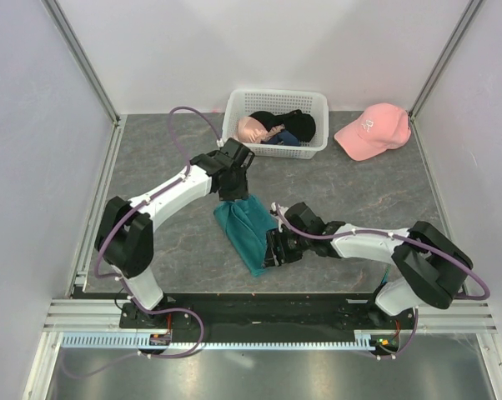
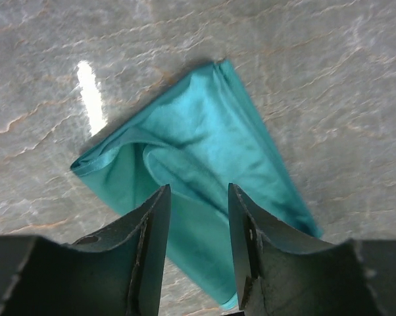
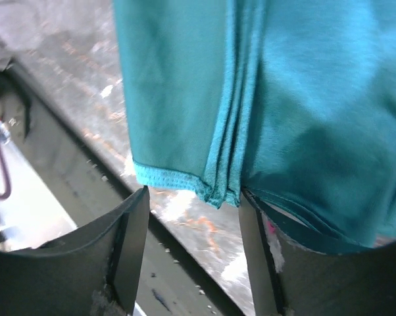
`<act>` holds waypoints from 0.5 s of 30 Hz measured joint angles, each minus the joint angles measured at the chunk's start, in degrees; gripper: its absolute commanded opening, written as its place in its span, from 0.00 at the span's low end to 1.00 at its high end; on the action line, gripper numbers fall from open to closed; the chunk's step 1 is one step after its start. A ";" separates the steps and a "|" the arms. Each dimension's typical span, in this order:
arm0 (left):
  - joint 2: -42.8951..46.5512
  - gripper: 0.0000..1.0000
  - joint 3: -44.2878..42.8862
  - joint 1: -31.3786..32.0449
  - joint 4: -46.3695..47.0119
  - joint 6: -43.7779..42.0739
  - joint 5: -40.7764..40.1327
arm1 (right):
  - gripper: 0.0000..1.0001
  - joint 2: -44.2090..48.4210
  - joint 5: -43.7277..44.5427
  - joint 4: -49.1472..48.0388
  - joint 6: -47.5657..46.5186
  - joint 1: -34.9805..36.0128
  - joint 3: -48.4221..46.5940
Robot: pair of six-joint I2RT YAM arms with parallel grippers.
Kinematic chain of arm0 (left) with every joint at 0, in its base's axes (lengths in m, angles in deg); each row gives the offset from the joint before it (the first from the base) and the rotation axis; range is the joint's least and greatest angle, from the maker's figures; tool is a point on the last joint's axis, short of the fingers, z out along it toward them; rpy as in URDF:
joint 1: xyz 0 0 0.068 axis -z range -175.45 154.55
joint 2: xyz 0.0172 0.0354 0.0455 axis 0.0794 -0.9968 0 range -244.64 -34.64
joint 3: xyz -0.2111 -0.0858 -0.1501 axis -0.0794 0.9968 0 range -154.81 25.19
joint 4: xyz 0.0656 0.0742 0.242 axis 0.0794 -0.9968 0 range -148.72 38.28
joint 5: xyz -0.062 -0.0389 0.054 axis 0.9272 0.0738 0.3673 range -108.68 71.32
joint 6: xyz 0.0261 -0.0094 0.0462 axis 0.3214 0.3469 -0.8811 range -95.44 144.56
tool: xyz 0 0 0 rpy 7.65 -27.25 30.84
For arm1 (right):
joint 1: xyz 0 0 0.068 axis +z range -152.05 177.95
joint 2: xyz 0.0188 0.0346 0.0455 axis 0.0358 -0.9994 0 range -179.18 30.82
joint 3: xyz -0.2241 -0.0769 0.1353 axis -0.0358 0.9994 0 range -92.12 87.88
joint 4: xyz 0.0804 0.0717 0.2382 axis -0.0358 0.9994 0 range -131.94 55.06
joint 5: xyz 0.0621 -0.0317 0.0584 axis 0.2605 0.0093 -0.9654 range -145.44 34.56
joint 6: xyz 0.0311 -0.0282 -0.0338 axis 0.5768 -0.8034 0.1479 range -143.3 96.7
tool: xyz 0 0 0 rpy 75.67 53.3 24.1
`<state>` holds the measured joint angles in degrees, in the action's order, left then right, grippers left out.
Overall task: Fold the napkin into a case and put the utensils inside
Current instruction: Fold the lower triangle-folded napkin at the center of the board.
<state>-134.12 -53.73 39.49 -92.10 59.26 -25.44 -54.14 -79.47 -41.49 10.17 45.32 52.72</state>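
The teal-green napkin [image 1: 247, 229] lies on the grey table folded into a narrow, layered strip, the case, running from far to near. My left gripper [image 1: 233, 190] hovers over its far end, open, and cloth [image 2: 204, 151] shows in the gap between the tips of that gripper [image 2: 198, 191]. My right gripper [image 1: 272, 250] is at the strip's near end. In the right wrist view this gripper [image 3: 193, 194] is open, the stacked hem [image 3: 218, 191] sits just ahead of its tips, and a fold lies beside the right finger. The utensils are out of view.
A white lattice basket [image 1: 276, 104] holding black and pink garments stands at the back. A pink cap [image 1: 372, 129] lies at the back right. The table's near edge and a dark rail [image 3: 66, 197] run just beside the strip's near end.
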 measured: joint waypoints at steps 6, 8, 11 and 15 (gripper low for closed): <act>0.72 0.30 1.77 -1.57 0.00 -1.62 -0.42 | 0.54 -0.26 2.73 6.01 -3.26 -3.54 -4.87; 0.76 0.31 2.25 -3.17 0.09 -1.79 -0.07 | 0.54 -1.09 2.67 6.69 -3.78 -4.87 -6.99; 1.18 0.28 3.58 -5.75 0.33 -1.81 0.17 | 0.49 -3.15 2.43 7.08 -4.44 -6.51 -10.01; 1.86 0.22 5.49 -8.59 1.09 -1.88 2.67 | 0.35 -6.51 2.16 7.26 -5.62 -7.69 -12.96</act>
<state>-132.26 -48.24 30.90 -91.01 57.38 -22.78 -60.66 -77.31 -34.24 4.56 37.63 39.76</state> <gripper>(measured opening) 0.245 0.426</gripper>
